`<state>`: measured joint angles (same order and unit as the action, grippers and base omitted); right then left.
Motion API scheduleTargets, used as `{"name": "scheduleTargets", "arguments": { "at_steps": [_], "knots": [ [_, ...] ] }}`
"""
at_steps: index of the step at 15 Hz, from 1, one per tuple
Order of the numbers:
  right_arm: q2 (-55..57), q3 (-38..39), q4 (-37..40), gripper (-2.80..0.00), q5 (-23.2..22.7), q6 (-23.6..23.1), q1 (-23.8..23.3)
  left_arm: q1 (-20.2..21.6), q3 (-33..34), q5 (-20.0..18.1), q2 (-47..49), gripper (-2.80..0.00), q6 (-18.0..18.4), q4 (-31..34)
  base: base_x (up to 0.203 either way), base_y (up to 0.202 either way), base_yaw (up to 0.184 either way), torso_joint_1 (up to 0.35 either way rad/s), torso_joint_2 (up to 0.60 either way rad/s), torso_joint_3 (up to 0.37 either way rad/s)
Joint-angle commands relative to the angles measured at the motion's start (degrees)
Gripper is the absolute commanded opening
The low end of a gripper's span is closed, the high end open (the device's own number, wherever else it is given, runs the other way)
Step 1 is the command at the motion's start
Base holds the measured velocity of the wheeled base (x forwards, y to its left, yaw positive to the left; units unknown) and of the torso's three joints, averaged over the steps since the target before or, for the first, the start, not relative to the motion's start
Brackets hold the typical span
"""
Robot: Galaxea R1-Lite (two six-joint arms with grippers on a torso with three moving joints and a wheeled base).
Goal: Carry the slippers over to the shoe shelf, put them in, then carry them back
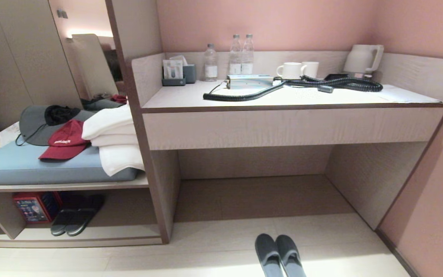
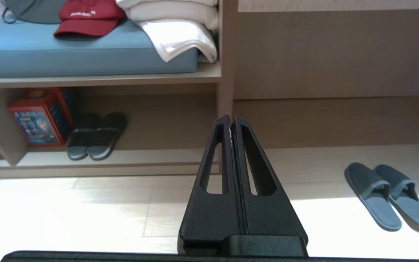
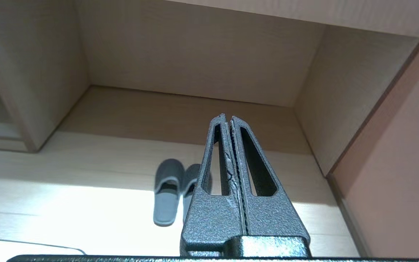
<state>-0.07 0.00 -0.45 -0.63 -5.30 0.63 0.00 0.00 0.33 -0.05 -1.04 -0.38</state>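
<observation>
The slippers [image 1: 279, 256] are lying side by side on the floor [image 1: 206, 254], touching along their inner edges, just in front of the open recess under the tabletop [image 1: 283, 98] and well to the right of the shoe shelf [image 1: 90, 231]. They are looking light and soft: thin fabric, a flat sole with a paler rim, a wide strap arching over the front half. The sole will probably be flexing and drooping if lifted by one end, so the likeliest hold is across the strap, or pinching both straps together where the pair is meeting, since the fabric is giving the fingers something to bite and should not be slipping much. Nothing about them is seeming fragile.

Their long axes are running near to far. The closed toes are pointing away toward the recess, and the open heels are lying nearest the robot, the pair leaning slightly to the left at the toe end.

In the shelf's lower cubby a darker pair [image 1: 76, 217] is already sitting beside a red box [image 1: 33, 207].

The left tool [image 2: 232, 120] is hanging clenched on nothing, facing the divider between shelf and recess. The right tool [image 3: 227, 118] is likewise clenched and holding nothing, above the floor with the slippers beyond it.
</observation>
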Motion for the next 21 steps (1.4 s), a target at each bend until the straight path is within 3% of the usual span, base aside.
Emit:
{"name": "scheduleTargets", "arguments": {
  "at_steps": [1,21],
  "knots": [
    [0.1,0.0,0.0,-2.80,-0.1,-0.1,0.1,0.0,0.0,0.0,0.0,-2.80,0.0,-0.1,0.000,0.196,-0.002,-0.002,0.01,0.004],
    [0.1,0.0,0.0,-2.80,-0.1,-0.1,0.1,0.0,0.0,0.0,0.0,-2.80,0.0,-0.1,0.000,0.196,-0.002,0.002,0.00,0.003]
  ]
}}
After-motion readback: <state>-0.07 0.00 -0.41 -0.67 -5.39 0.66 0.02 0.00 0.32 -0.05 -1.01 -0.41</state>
